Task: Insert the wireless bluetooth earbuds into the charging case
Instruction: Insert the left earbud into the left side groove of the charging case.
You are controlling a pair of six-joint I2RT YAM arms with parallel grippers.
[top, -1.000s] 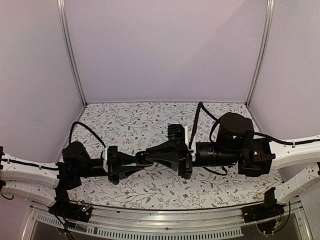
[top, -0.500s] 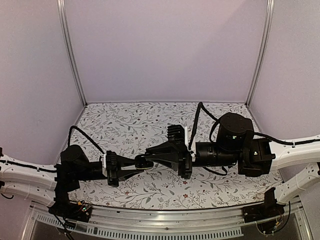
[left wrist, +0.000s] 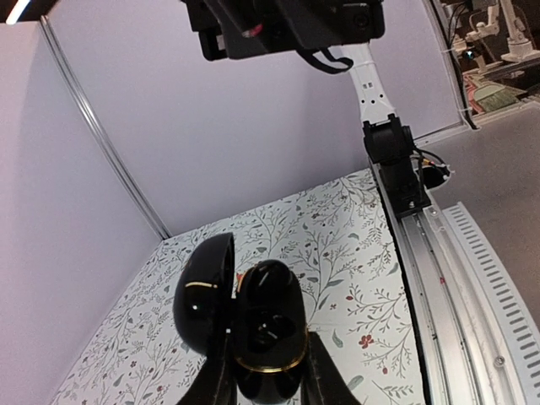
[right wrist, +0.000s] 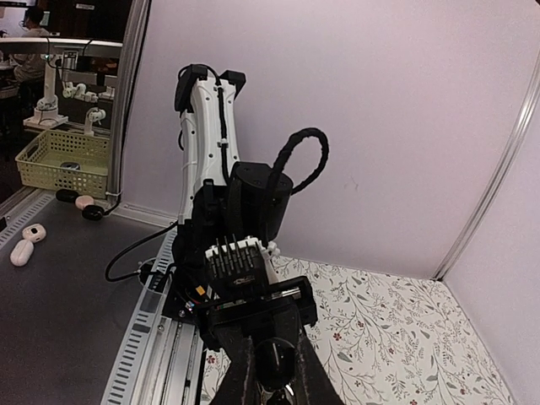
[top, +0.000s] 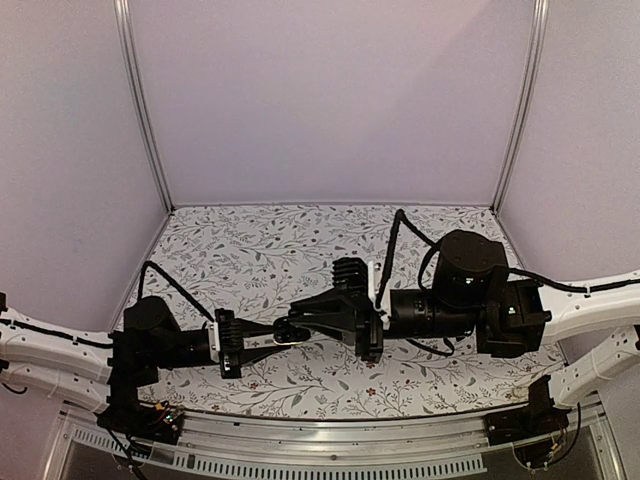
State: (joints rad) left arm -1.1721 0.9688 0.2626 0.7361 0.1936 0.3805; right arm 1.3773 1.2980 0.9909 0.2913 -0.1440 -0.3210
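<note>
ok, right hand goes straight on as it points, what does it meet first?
The open black charging case clamped in the left hand. From above the right hand looks almost on it; depth unclear.

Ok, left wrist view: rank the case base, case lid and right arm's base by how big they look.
1. Case base and case lid: they look about alike, so not ranked; both sit right at the camera.
2. Right arm's base: smallest in view, but it is far off.

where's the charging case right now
Left wrist view, bottom centre: the open black charging case is gripped in the left pincer, over the floral table.
</note>
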